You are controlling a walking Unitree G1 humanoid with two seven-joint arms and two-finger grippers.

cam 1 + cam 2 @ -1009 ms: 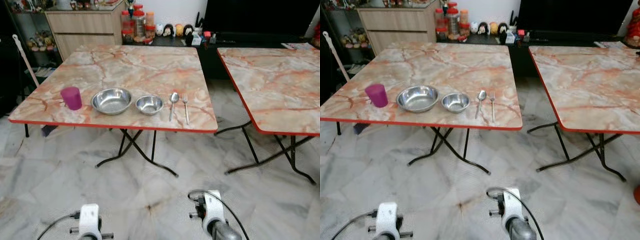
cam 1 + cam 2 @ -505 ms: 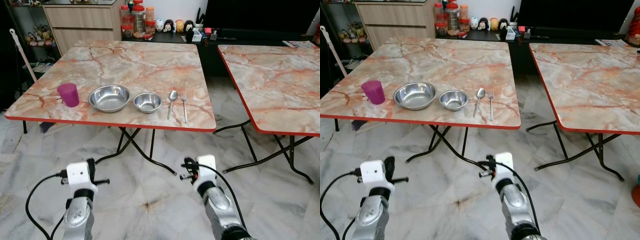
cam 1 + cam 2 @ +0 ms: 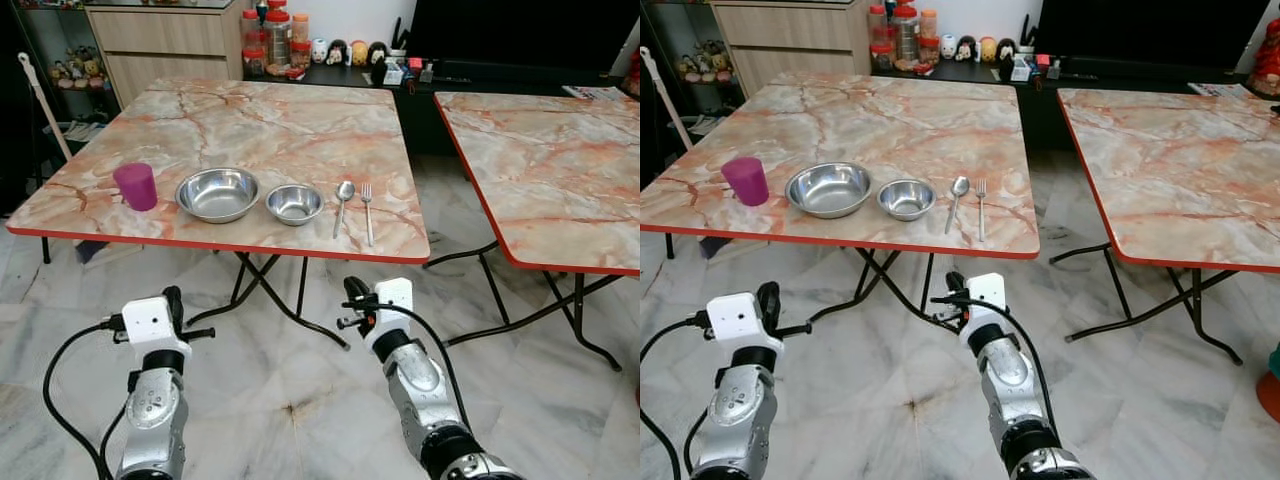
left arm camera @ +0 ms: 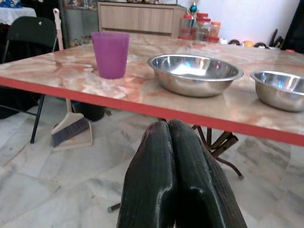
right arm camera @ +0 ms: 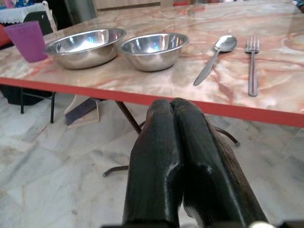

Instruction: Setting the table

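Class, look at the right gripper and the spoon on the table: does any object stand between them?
Nothing visible does. The right gripper, fingers pressed together, hangs in front of the table's red edge, slightly above table-top height. The spoon lies beyond that edge, between the small bowl and the fork. The gripper must move forward over that edge.

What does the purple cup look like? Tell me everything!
The purple cup is plain, smooth, plastic-looking and slightly wider at the top. It stands upright and open near the table's red front edge, at the left end of the row, beside the big steel bowl without touching it. Nothing shows inside.
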